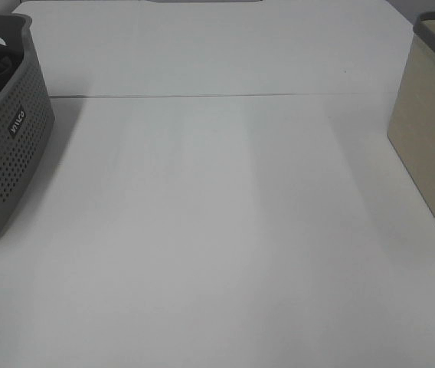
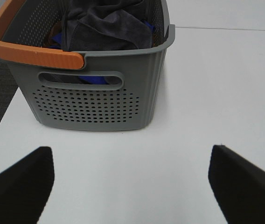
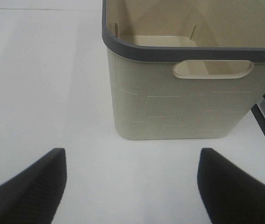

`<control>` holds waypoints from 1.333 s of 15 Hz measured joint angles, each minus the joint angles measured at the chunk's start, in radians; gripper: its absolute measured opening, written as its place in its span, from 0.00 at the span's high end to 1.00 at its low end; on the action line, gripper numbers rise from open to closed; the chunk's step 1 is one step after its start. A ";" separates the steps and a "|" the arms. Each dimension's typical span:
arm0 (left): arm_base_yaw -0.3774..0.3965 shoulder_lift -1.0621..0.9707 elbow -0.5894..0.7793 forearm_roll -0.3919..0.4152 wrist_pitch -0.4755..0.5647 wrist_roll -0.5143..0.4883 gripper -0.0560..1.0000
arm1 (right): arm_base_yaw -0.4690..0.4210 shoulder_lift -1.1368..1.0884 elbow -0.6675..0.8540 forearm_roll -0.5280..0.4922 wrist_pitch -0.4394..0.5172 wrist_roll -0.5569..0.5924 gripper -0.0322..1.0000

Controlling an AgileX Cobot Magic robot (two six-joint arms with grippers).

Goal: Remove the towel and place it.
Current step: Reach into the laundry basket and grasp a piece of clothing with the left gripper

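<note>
Towel [image 2: 107, 28]: dark charcoal terry, crumpled, sits in the grey basket [image 2: 95, 107] at the left edge of the table [image 1: 217, 230]. The basket is perforated plastic with rounded corners, a slot handle and an orange band [image 2: 30, 53] along part of the rim. Blue cloth [image 2: 95, 80] shows through the slot, mostly hidden under the towel. Beige basket [image 3: 179, 107]: smooth plastic, embossed rectangles, dark grey rim, at the right edge. Both baskets are cut off in the high view. Wide stretch of white table between them. Left pincer [image 2: 132, 186]: fingers apart, gripping nothing, facing the grey basket. Right pincer [image 3: 132, 186]: also apart, facing the beige one.
</note>
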State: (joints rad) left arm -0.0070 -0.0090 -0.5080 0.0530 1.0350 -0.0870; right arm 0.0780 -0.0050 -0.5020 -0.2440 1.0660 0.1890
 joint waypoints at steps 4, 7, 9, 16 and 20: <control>0.000 0.000 0.000 0.000 0.000 0.001 0.15 | 0.000 0.000 0.000 0.000 0.000 0.000 0.23; 0.000 0.000 0.000 0.000 0.001 0.003 0.15 | 0.000 0.000 0.000 0.000 0.000 0.000 0.23; 0.000 0.005 -0.015 -0.013 0.013 0.037 0.15 | 0.000 0.000 0.000 0.000 0.000 0.000 0.23; 0.000 0.594 -0.363 -0.060 0.180 0.377 0.15 | 0.000 0.000 0.000 0.000 0.000 0.000 0.23; 0.000 0.888 -0.573 -0.031 0.181 0.519 0.15 | 0.000 0.000 0.000 0.000 0.000 0.000 0.23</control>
State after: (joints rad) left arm -0.0070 0.8790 -1.0810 0.0220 1.2160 0.4320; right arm 0.0780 -0.0050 -0.5020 -0.2440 1.0660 0.1890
